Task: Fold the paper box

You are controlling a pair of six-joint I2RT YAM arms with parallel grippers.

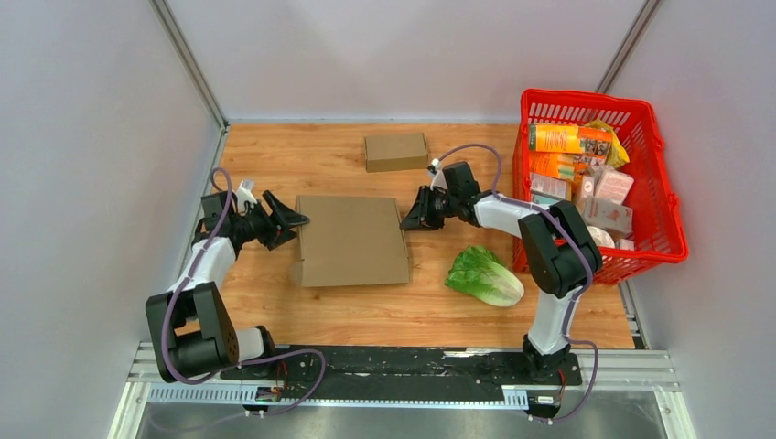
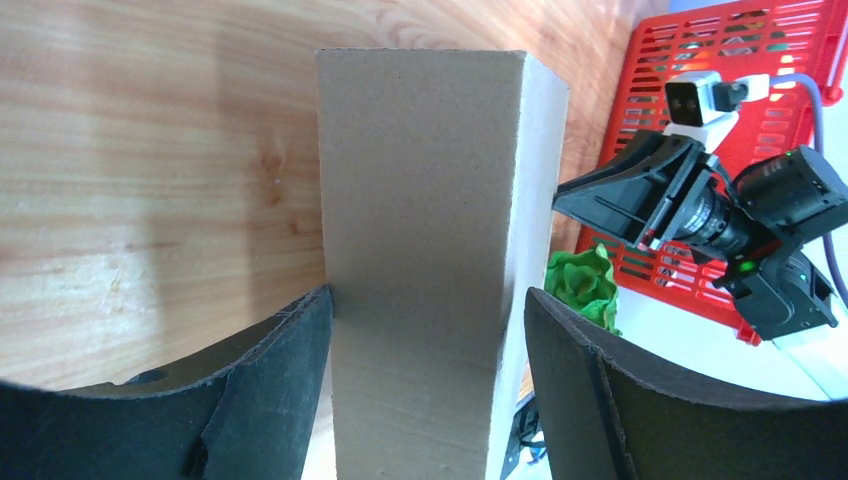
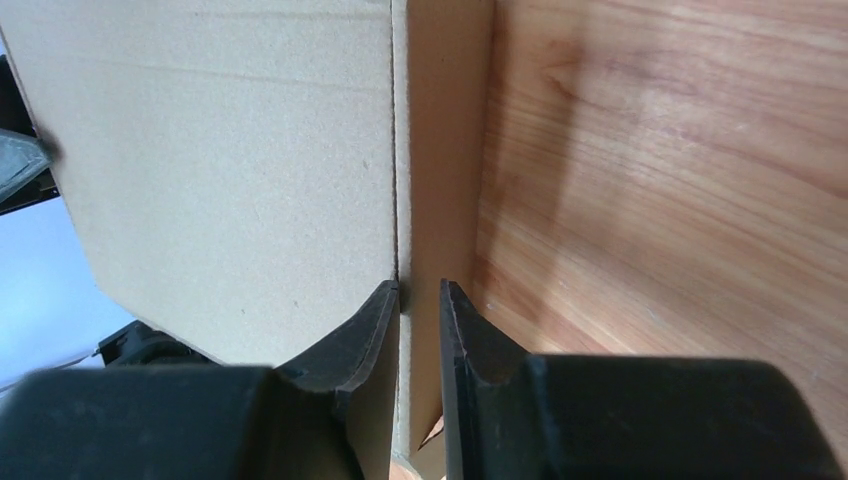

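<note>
Lying in the middle of the surface (image 1: 274,155), the paper box (image 1: 352,240) runs lengthwise from 9 to 3 o'clock, with the left gripper (image 1: 295,229) spread wide astride its 9 o'clock edge and the right gripper (image 1: 409,219) slightly open at its 3 o'clock edge.
</note>
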